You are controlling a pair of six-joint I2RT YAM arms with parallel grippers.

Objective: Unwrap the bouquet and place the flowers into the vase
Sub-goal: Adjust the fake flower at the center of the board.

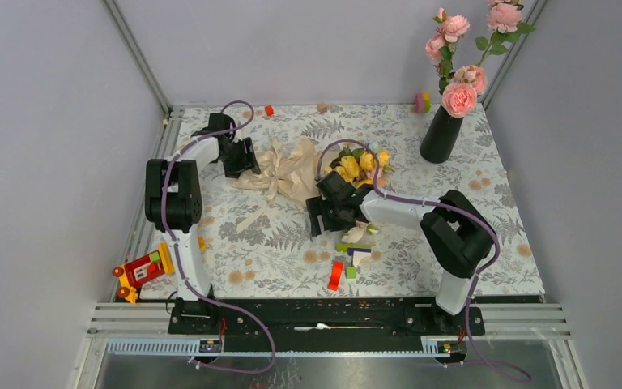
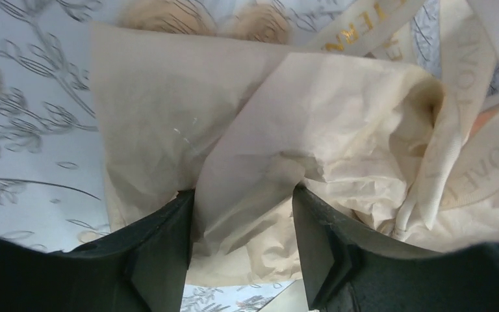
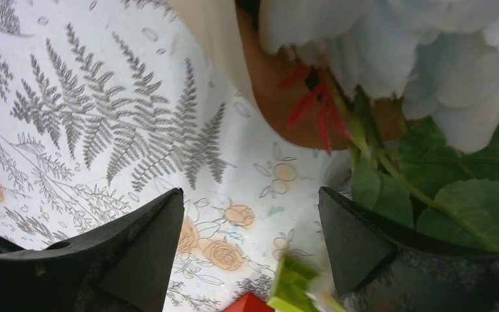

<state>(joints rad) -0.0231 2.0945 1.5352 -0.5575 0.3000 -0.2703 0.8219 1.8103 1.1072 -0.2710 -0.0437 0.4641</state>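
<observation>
The bouquet lies still wrapped at the table's middle. Its crinkled beige wrapping paper [image 1: 283,172] is to the left, and the flowers [image 1: 360,164], yellow and pink on green leaves, lie to the right. My left gripper [image 1: 241,162] sits at the paper's left edge. In the left wrist view its jaws [image 2: 242,192] stand apart around a fold of the paper [image 2: 338,123], beside printed ribbon [image 2: 474,65]. My right gripper [image 1: 317,220] is open just in front of the flowers. It [image 3: 250,195] hangs over bare tablecloth with a pale bloom [image 3: 390,45] and leaves [image 3: 468,201] to its right. The black vase [image 1: 440,134] stands far right.
Tall pink roses [image 1: 459,97] fill the vase. Toy blocks lie near the right gripper, one red [image 1: 336,275] and one green [image 1: 351,245], also seen as a green block [image 3: 292,286] below its jaws. A red-and-yellow toy [image 1: 142,269] sits at the left front edge. Grey walls enclose the table.
</observation>
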